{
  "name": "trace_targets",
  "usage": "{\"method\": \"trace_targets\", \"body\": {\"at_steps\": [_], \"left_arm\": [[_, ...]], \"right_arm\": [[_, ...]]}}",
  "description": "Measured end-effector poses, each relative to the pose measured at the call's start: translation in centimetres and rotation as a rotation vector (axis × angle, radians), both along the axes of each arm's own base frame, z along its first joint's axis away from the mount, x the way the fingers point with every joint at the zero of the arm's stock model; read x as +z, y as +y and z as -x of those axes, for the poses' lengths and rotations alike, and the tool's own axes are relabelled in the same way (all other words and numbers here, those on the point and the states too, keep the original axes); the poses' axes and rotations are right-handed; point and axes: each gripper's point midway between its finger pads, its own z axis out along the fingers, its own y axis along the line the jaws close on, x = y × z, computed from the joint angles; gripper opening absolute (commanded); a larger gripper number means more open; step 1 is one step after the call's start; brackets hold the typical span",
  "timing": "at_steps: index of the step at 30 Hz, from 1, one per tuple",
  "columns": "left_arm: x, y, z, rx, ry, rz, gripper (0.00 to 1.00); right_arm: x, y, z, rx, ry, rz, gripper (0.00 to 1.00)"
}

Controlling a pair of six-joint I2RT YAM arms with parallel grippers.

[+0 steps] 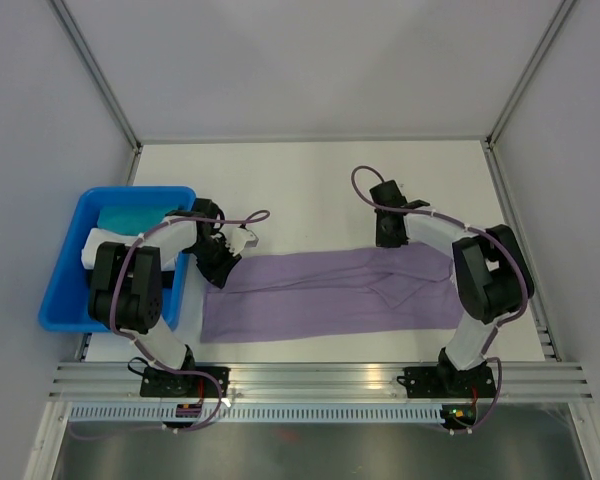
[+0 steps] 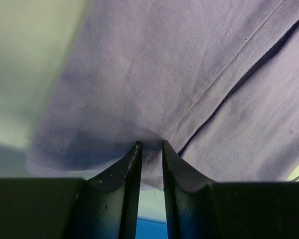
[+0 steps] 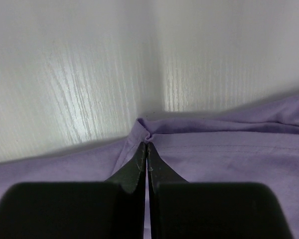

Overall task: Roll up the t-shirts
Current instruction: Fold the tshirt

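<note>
The lavender t-shirt (image 1: 320, 295) lies folded into a long flat strip across the white table, between the two arms. My left gripper (image 1: 220, 268) is at the strip's far left corner. In the left wrist view its jaws (image 2: 150, 144) stand a narrow gap apart, with the fabric (image 2: 164, 64) beneath them and creases running to the tips. My right gripper (image 1: 388, 238) is at the strip's far edge, right of the middle. In the right wrist view it (image 3: 147, 144) is shut on a small pinch of the shirt's edge (image 3: 229, 154).
A blue bin (image 1: 65, 290) stands at the table's left edge, right beside the left arm, with a teal cloth (image 1: 130, 215) and a white cloth (image 1: 95, 250) in it. Grey walls enclose the back and sides. An aluminium rail runs along the near edge.
</note>
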Motion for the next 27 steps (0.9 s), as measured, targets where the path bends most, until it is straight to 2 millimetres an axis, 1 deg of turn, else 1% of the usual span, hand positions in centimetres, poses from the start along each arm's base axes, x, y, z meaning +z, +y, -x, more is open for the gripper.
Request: {"method": "trace_targets", "body": {"at_steps": [6, 9, 15, 18, 21, 23, 25, 27], "left_arm": [[-0.1, 0.0, 0.0, 0.003, 0.001, -0.001, 0.28], [-0.1, 0.0, -0.1, 0.005, 0.000, -0.003, 0.28], [-0.1, 0.0, -0.1, 0.005, -0.001, -0.003, 0.28], [-0.1, 0.0, -0.1, 0.006, -0.002, -0.002, 0.28], [-0.1, 0.0, -0.1, 0.008, -0.002, -0.002, 0.28], [-0.1, 0.0, -0.1, 0.008, -0.002, -0.002, 0.28], [-0.1, 0.0, -0.1, 0.008, -0.003, -0.003, 0.28], [-0.1, 0.0, -0.1, 0.008, -0.003, -0.003, 0.28]], "right_arm": [[1.7, 0.2, 1.3, 0.000, -0.039, -0.016, 0.00], [2.1, 0.1, 2.2, -0.010, -0.049, -0.032, 0.00], [0.9, -0.7, 5.8, -0.050, -0.014, -0.062, 0.00], [1.5, -1.0, 7.3, -0.069, -0.035, -0.090, 0.00], [3.0, -1.1, 8.6, -0.090, -0.091, -0.135, 0.00], [3.5, -1.0, 9.3, -0.101, -0.117, -0.173, 0.00], [3.2, -0.9, 10.3, -0.116, -0.116, -0.208, 0.00], [2.3, -0.9, 11.5, -0.131, -0.091, -0.230, 0.00]]}}
